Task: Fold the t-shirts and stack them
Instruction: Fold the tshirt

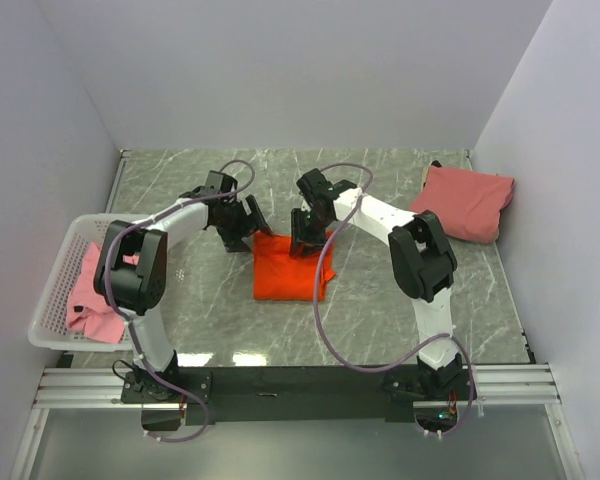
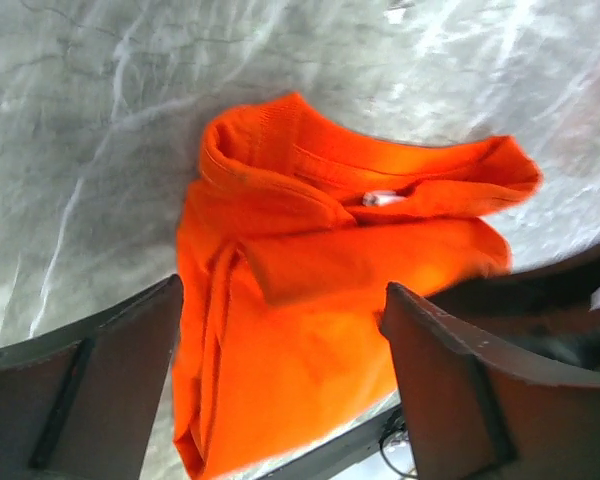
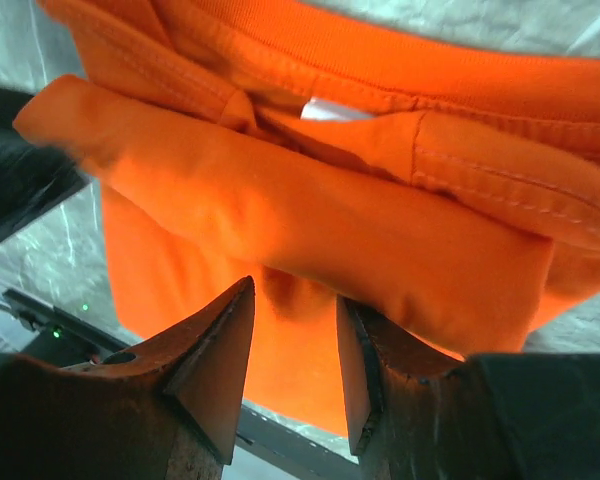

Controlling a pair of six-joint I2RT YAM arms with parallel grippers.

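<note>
A bright orange t-shirt [image 1: 290,268] lies folded in the middle of the table, collar end toward the back. My left gripper [image 1: 252,222] hovers over its back left corner; in the left wrist view its jaws [image 2: 280,335] stand wide open with the shirt [image 2: 310,300] lying below them, not held. My right gripper [image 1: 305,240] is down at the shirt's back edge. Its fingers [image 3: 220,350] stand partly apart, tips against the orange cloth [image 3: 280,210], with nothing pinched between them. A salmon-pink t-shirt [image 1: 465,203] lies folded at the back right. A lighter pink one [image 1: 92,300] is bunched in the basket.
A white perforated basket [image 1: 55,290] sits at the table's left edge beside the left arm. Grey walls close in on the left, back and right. The black rail carrying the arm bases [image 1: 280,385] runs along the near edge.
</note>
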